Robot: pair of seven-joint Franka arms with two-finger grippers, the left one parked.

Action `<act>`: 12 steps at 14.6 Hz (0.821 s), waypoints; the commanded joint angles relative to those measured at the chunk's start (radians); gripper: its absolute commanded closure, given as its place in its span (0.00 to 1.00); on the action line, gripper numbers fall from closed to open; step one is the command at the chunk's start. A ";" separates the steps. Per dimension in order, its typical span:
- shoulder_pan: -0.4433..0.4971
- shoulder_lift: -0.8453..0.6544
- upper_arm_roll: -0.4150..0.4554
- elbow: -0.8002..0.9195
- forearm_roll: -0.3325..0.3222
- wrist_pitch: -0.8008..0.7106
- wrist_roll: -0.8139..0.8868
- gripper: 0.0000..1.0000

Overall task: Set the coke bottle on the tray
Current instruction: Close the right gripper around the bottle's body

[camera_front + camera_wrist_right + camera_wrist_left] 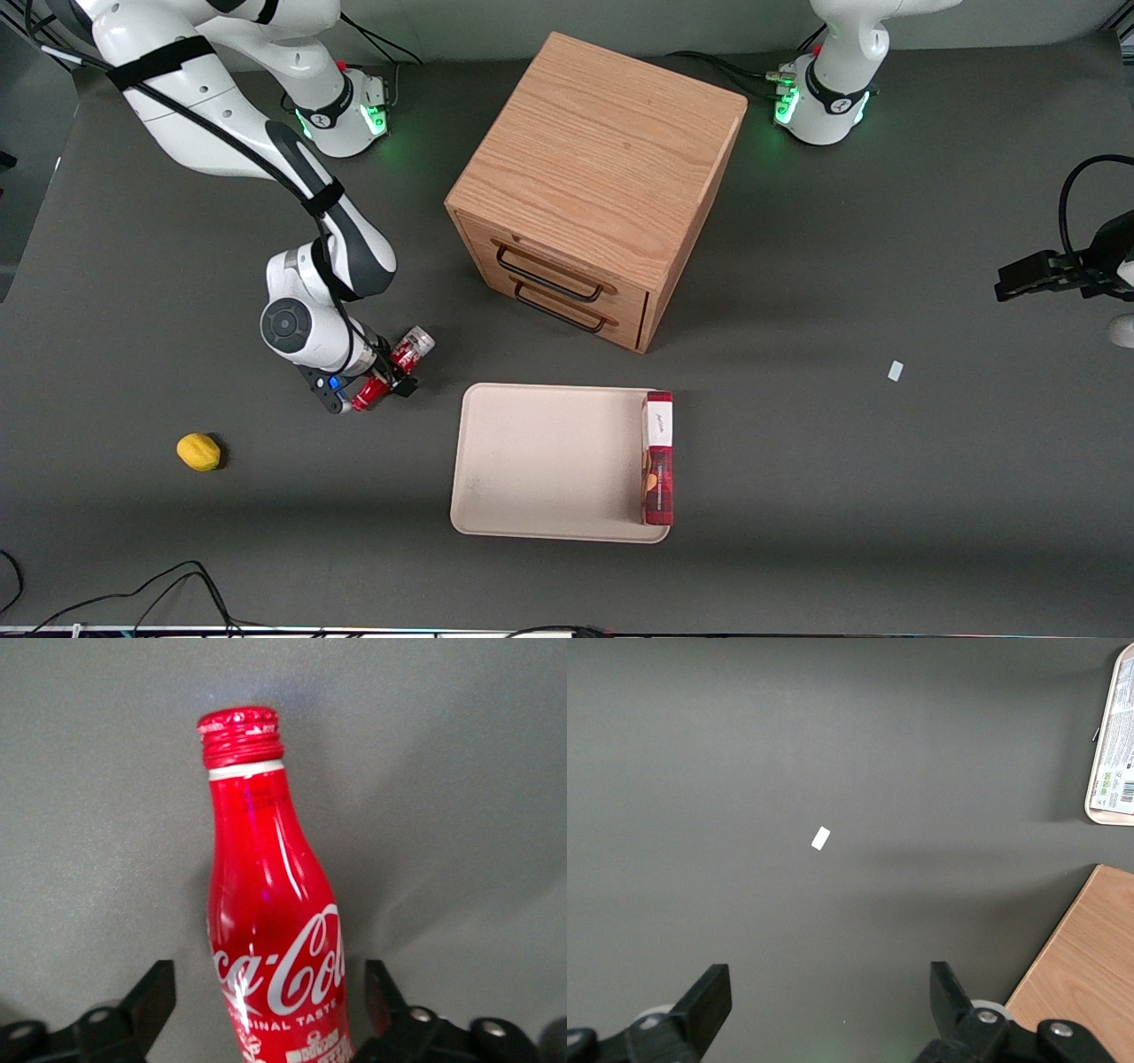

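Observation:
The coke bottle (412, 346) is small and red with white script. It lies on its side on the dark table, beside the tray toward the working arm's end, with its red cap nearer the front camera. My right gripper (390, 372) is low over the bottle's middle, with one finger on each side of it. In the right wrist view the bottle (266, 904) sits between the black fingers (151, 997) with table showing in the gaps. The gripper (266, 988) is open. The beige tray (540, 461) lies flat, nearer the front camera than the cabinet.
A flat red-and-white box (657, 456) lies in the tray along the edge toward the parked arm. A wooden drawer cabinet (594, 177) stands mid-table. A yellow fruit (198, 451) lies toward the working arm's end. A white scrap (896, 370) lies toward the parked arm's end.

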 commanded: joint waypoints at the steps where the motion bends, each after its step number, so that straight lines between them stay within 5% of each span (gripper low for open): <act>1: -0.003 0.003 0.002 -0.013 -0.026 0.032 0.019 0.27; 7: -0.003 -0.002 0.002 -0.009 -0.026 0.030 0.014 0.78; 12: -0.001 -0.060 0.002 0.078 -0.026 -0.099 -0.024 0.85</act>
